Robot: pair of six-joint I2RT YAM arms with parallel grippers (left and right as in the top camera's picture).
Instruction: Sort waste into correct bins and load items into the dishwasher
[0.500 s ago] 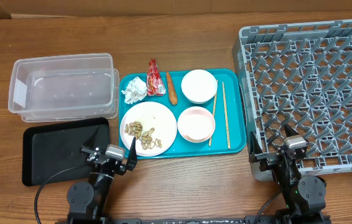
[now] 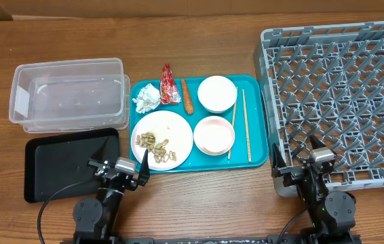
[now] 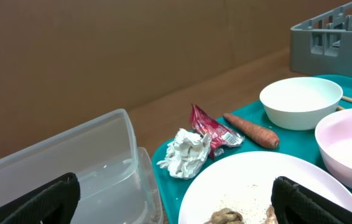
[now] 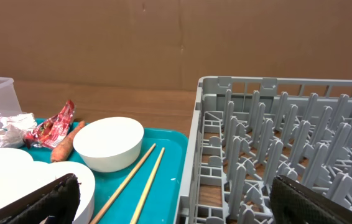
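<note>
Both arms wait at the near edge of the counter (image 2: pixel 199 203), the left gripper (image 2: pixel 121 165) and the right gripper (image 2: pixel 295 161) each spread wide and holding nothing. The waste lies just ahead of the left gripper on the teal tray (image 2: pixel 199 166): peanut shells (image 2: pixel 155 144) on the white plate (image 2: pixel 175 125) nearest it, then the paper ball (image 2: pixel 146 97), red wrapper (image 2: pixel 169 84) and orange-brown stick (image 2: pixel 187 97) at the tray's far side, the stick's long axis pointing away from the robot. The clear tub (image 2: pixel 70 65) and black tray (image 2: pixel 63 163) stand to that gripper's left, making the left arm the likelier one for sorting. The right gripper sits at the near left corner of the grey rack (image 2: pixel 341 88), with the chopsticks (image 2: pixel 245 125), white bowl (image 2: pixel 217 93) and pink bowl (image 2: pixel 214 135) ahead and to its left. The left wrist view cuts off most of the shells; the small cup cannot be made out for certain.
</note>
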